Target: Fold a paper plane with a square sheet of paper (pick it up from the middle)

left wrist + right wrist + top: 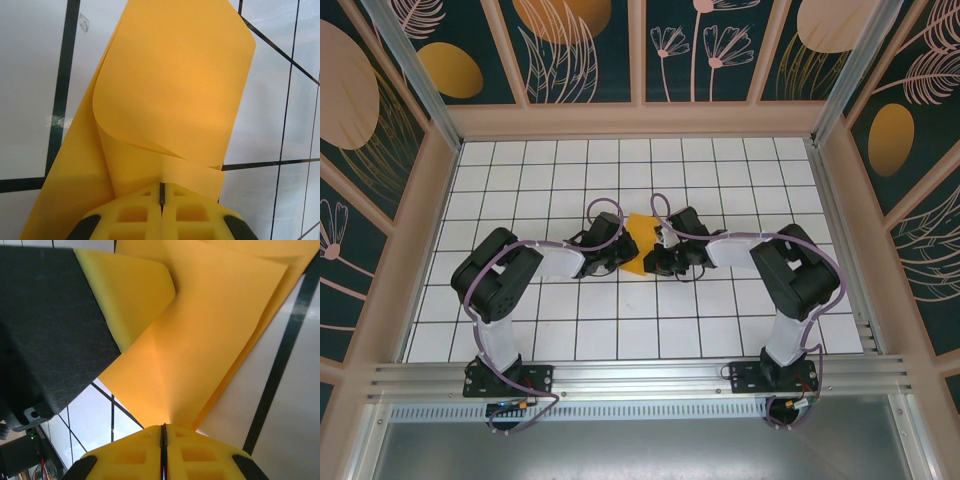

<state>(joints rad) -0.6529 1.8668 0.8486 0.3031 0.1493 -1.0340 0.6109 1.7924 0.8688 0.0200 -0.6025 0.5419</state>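
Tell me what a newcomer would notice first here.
The bright orange-yellow sheet of paper sits at the middle of the white tiled table, caught between both arms. The left gripper is shut on one edge below a curled-over flap, and the right gripper is slightly open on the other side.

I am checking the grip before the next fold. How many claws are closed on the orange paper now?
1. The left claw is shut on the orange paper from its left side; the right claw is slightly open at its right side.

Orange-yellow square sheet of paper (636, 243), creased, curled flap, mid-table
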